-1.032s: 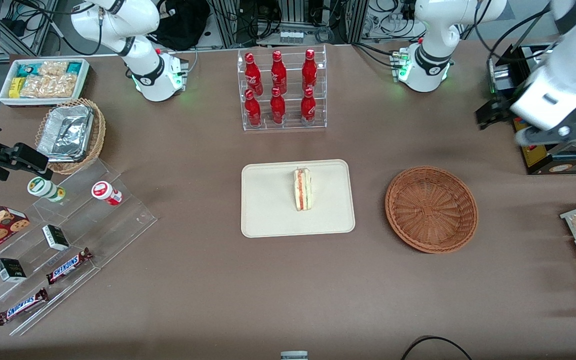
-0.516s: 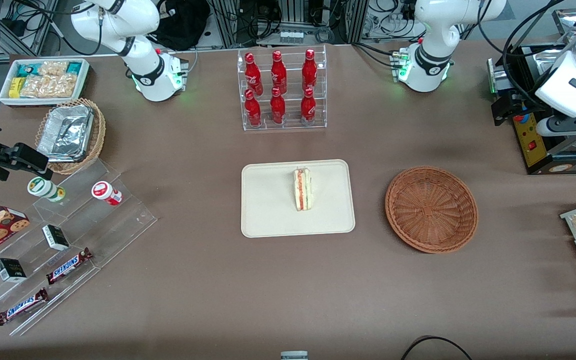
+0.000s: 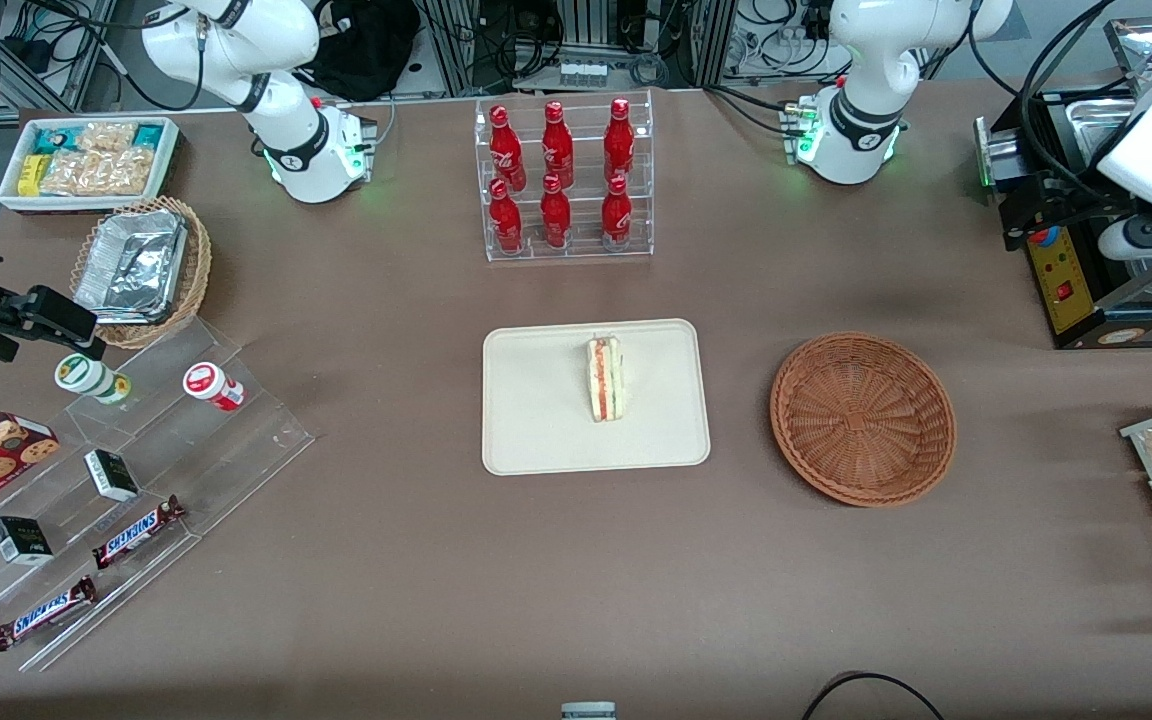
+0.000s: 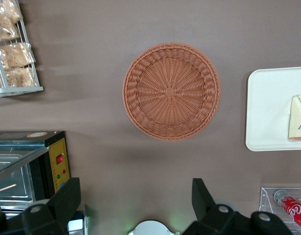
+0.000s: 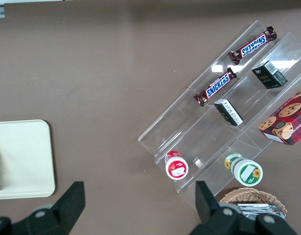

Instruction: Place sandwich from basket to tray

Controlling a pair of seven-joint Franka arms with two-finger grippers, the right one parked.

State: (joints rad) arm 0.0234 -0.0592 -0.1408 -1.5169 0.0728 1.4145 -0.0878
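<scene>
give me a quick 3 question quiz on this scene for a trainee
1. True or false: the sandwich lies in the basket.
2. The gripper is: A) shut on the sandwich B) open, high above the table near the basket C) resting on the tray.
3. How many red bottles stand in the clear rack?

Key: 1. False, it lies on the tray. 2. B. 3. Six.

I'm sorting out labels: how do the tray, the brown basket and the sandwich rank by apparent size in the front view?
1. tray, largest.
2. basket, slightly smaller, now empty.
3. sandwich, clearly smallest, lying on the tray.
All rest on one table, so nearness hardly skews this. The gripper is open, up at the working arm's end of the table.
</scene>
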